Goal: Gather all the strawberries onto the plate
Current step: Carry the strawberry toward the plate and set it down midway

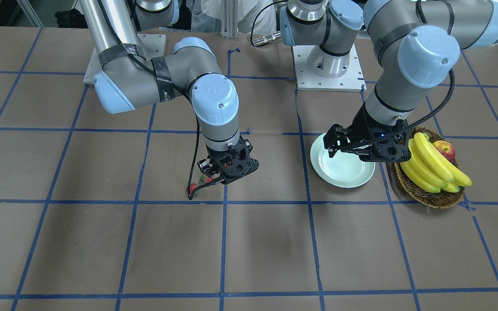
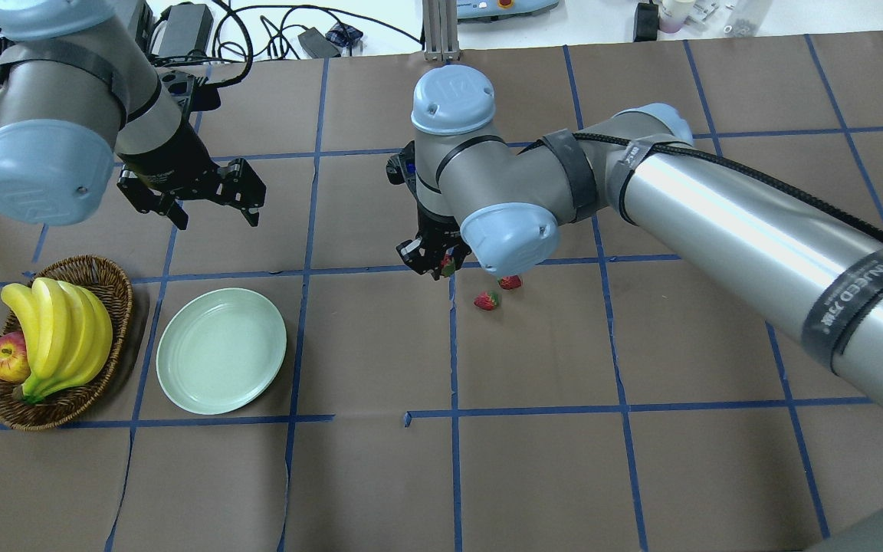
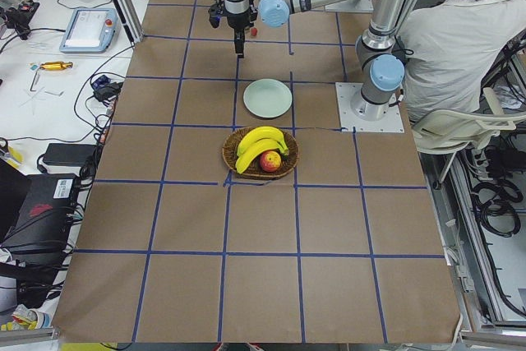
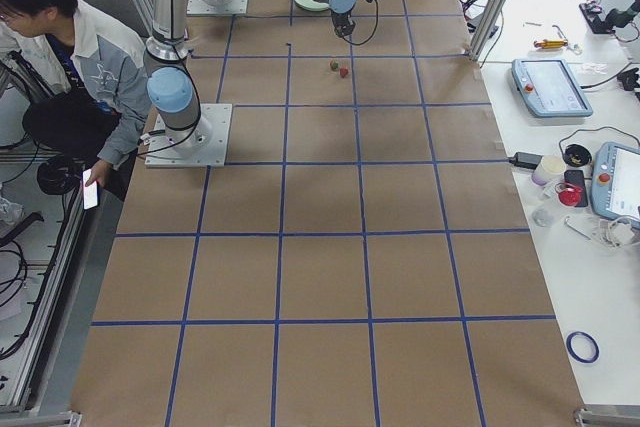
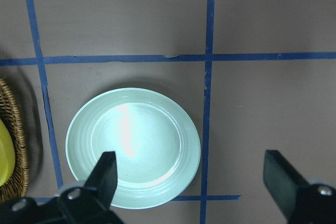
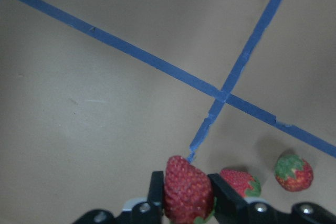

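One strawberry (image 6: 188,195) pinched in my right gripper (image 2: 435,263) — the other two lie on the table.
I see the right fingers clamped on that berry, holding it over the brown paper table (image 2: 533,460) near a blue tape crossing. A second strawberry (image 2: 487,300) and a third strawberry (image 2: 510,282) lie just beside it, close together but not touching. The plate (image 2: 221,350) sits well apart from all three, just beside the wicker basket (image 2: 121,305) with its bananas (image 2: 58,326) and apple (image 2: 6,359). My left gripper (image 2: 217,220) hangs above the table near the plate — fingers spread wide, gripping nothing.
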Robot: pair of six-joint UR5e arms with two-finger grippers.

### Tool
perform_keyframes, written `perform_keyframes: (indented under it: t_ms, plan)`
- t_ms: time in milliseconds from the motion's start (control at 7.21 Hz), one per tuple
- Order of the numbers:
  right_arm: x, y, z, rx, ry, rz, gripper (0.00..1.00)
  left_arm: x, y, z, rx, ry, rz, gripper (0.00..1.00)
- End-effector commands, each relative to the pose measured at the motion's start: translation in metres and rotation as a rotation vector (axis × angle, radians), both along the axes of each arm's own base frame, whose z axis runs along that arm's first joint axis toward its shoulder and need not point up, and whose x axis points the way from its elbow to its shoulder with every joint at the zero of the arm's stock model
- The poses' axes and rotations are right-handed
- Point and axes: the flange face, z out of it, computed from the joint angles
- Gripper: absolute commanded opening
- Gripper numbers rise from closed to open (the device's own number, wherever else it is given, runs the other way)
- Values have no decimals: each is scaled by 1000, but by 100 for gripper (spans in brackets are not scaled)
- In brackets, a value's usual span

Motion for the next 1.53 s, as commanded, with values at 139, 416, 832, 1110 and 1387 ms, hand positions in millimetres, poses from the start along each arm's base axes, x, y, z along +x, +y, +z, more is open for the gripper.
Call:
perform_keyframes:
  t_ms: [139,416,832,1110,1387]
  plan:
    - [25,8,-32,26,-19,17,0,-5,-3,-3,-5,47,9,100]
    - [30,7,-53,41,-16,23,0,-5,-3,-4,-3,49,9,100]
    - [35,6,-70,56,-27,26,6,-5,-7,-10,0,49,9,100]
    - [36,10,-72,73,-21,-1,100,-5,-8,-11,0,49,9,100]
    - [39,12,-69,79,-34,-8,100,-5,-8,-12,3,49,9,100]
